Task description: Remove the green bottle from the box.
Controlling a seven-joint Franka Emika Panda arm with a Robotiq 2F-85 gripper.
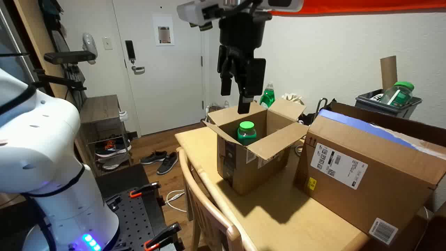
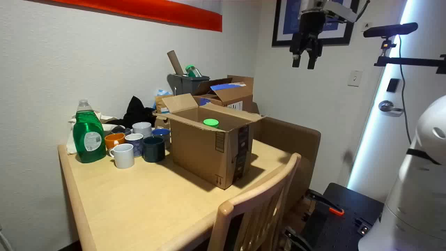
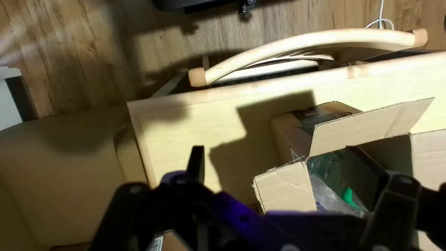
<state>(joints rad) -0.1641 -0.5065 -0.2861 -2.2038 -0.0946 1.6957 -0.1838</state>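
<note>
Box (image 1: 256, 172) holds a green-lidded bottle (image 1: 246, 134), apparently upright, its base hidden.

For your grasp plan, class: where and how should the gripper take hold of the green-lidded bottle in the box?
Likely best by the green lid, from straight above: the bottle appears upright, lid facing the open top, while the walls of the box block its sides. The gripper is open, pointing down.

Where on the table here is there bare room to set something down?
A broad bare patch of table shows in an exterior view, bounded by the front white mug, box and chair. Another, shadowed, lies between the box and blue-striped carton. Crowded: along the wall, with dish soap and clustered mugs.
</note>
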